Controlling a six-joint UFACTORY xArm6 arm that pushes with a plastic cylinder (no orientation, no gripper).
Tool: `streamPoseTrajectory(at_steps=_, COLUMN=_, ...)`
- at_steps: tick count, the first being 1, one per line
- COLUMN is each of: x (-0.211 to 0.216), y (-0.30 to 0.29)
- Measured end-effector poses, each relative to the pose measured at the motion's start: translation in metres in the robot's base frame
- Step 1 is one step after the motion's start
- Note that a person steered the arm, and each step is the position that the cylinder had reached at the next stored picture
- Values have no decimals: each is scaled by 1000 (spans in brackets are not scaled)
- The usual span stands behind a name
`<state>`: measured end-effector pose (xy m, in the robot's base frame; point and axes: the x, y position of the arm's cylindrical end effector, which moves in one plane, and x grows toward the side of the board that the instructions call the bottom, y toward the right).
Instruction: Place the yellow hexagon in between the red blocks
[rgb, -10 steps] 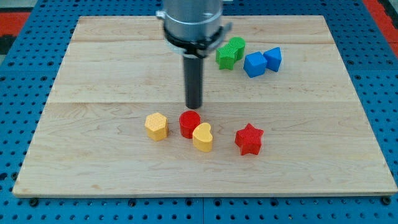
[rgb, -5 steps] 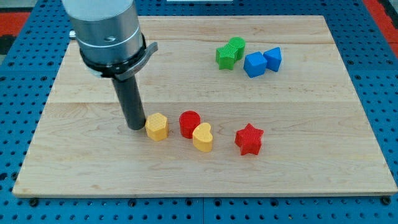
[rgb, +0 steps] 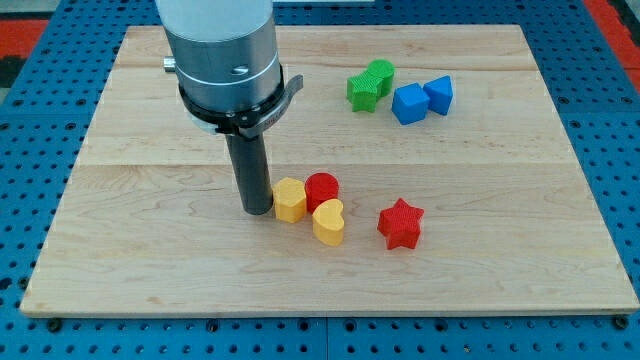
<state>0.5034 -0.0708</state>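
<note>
Your tip (rgb: 258, 209) sits just to the view's left of the yellow hexagon (rgb: 289, 200) and looks to be touching it. There are no jaws on this arm, only a rod, so nothing opens or shuts.

The hexagon is pressed up against the red round block (rgb: 322, 189), on that block's left side. The red star (rgb: 401, 223) stands apart, further to the view's right. So the hexagon is on the wrong side: the gap you want is between the round block and the star, and the yellow heart (rgb: 327, 221) sits partly in that gap, touching the round block.

You likely need to take the hexagon around the round block, not straight through it.

Count them: two red blocks, two yellow, two green (rgb: 370, 84), two blue (rgb: 421, 99), all on the board (rgb: 150, 270).
</note>
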Motion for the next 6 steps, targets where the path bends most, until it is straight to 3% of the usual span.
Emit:
streamPoseTrajectory(at_steps=1, x=0, y=3)
streamPoseTrajectory(at_steps=4, x=0, y=99)
streamPoseTrajectory(at_steps=6, x=0, y=131)
